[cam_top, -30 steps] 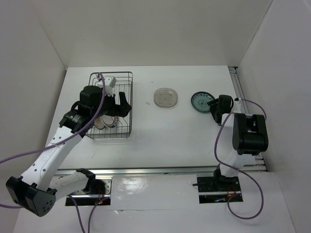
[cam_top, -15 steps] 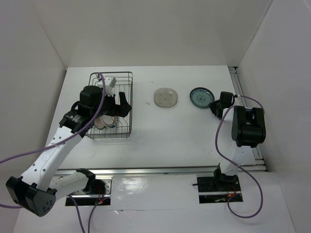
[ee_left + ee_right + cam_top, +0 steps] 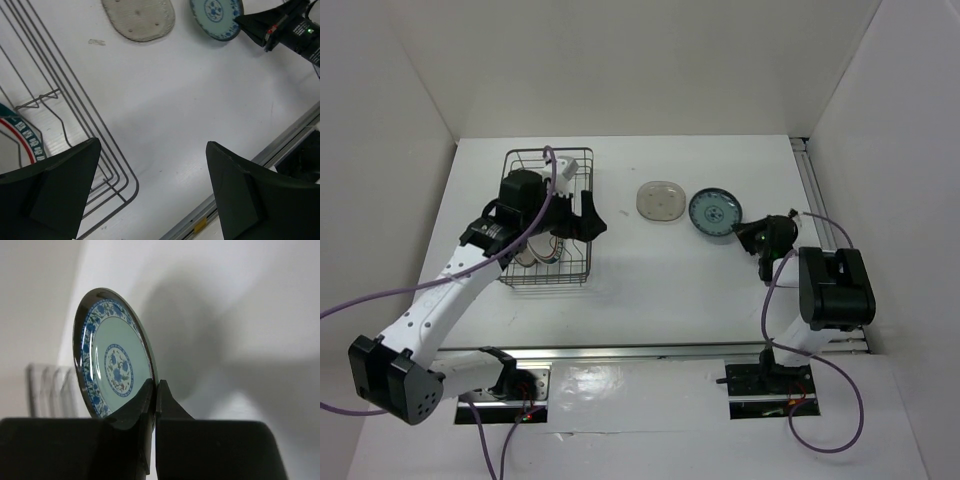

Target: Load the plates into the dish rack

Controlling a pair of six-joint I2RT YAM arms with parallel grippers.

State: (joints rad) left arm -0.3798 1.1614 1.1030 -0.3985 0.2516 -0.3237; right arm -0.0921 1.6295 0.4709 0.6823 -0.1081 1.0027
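Change since the earlier view: the right gripper (image 3: 741, 231) has closed on the teal patterned plate (image 3: 715, 212) and carried it nearer the dish rack (image 3: 546, 284); the plate now sits just beside the translucent grey plate (image 3: 661, 200). The left arm has shifted a little along the rack's right side.
Right gripper: jaws pinched flat on the teal plate's lower rim; in the wrist view the plate stands almost on edge, clear of the counter (image 3: 650, 290).
Left gripper (image 3: 582, 222): jaws spread wide and holding nothing, hovering over the rack's right-hand wires.
Teal plate, position: in the air, well to the right of the rack, with the grey plate between the two.
Grey plate, position: flat on the counter, right of the rack and apart from it.
Rack contents: a plate with a red-and-dark ring (image 3: 30, 142) lies inside; a second plate appears to sit beside it, but the left arm covers most of that area.
Handling, judged: a glazed plate is stiff, smooth and breakable, and likely light at this size. The rim is the only graspable part, and an edge pinch may let it swing or slip, so slow motion suits it.
Count: one rack; two plates outside it; one plate certain within, probably two; two grippers.
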